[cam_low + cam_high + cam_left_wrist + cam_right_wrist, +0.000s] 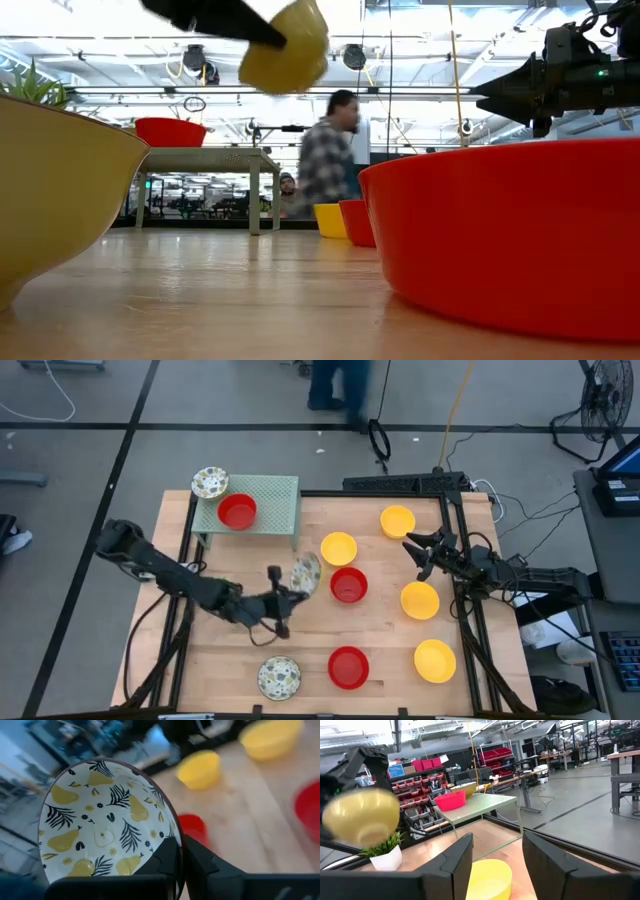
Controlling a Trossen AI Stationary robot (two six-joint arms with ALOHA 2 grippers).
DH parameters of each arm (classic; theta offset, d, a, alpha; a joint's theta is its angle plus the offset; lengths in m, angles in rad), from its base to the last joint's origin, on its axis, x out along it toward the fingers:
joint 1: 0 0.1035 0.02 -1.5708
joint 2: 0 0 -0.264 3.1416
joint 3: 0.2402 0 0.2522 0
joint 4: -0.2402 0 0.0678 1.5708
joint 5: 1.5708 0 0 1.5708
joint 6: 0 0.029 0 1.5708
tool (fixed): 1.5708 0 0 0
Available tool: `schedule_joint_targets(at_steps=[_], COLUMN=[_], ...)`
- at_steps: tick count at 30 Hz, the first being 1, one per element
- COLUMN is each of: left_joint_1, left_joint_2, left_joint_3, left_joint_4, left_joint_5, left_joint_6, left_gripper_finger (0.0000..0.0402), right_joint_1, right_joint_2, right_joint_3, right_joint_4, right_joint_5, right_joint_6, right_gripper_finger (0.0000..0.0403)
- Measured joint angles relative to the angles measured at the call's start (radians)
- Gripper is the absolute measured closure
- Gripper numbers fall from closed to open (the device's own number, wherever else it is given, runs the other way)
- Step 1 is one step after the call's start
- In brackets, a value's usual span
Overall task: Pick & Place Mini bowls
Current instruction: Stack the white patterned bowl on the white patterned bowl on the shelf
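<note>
My left gripper is over the middle of the table, shut on a white mini bowl with a pear-and-leaf pattern. The bowl is in the air and shows a yellow underside in the low view. My right gripper waits open at the right side, above a yellow bowl, touching nothing. Other mini bowls rest on their bases on the table: yellow, red, red, patterned. A red bowl and a patterned one sit on the green rack. My left gripper pinches the patterned bowl's rim, one finger inside the bowl and one outside. The fingers reach in from the table's left side, slanting slightly down. The bowl is lifted clear of the table and stands tilted on edge, its inside facing back toward the wrist.
More yellow bowls lie at the right. A small potted plant shows in the right wrist view. A person walks beyond the table's far edge. Bare wood lies between the left arm and the near patterned bowl.
</note>
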Motion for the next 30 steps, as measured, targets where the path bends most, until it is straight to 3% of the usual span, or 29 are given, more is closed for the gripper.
schedule_joint_targets(at_steps=[5, 10, 16, 21, 30], left_joint_1=[0.041, 0.108, 0.268, 0.407, 0.672], left_joint_2=[-0.133, -0.254, -0.352, -0.363, -0.359], left_joint_3=[0.001, 0.002, 0.036, 0.157, 0.358], left_joint_4=[-0.031, -0.07, -0.287, -0.611, -1.0], left_joint_5=[-0.055, -0.22, -0.313, -0.288, -0.069], left_joint_6=[0.037, 0.086, 0.017, -0.11, -0.318], left_gripper_finger=[0.0391, 0.0391, 0.0391, 0.0392, 0.0392], right_joint_1=[0.0, 0.0, 0.0, 0.0, 0.0], right_joint_2=[0.0, 0.0, 0.0, 0.0, 0.0], right_joint_3=[0.0, 0.0, 0.0, 0.0, 0.0], right_joint_4=[0.0, 0.0, 0.0, 0.0, 0.0], right_joint_5=[0.0, 0.0, 0.0, 0.0, 0.0], right_joint_6=[0.0, 0.0, 0.0, 0.0, 0.0], right_gripper_finger=[0.0242, 0.0241, 0.0242, 0.0241, 0.0241])
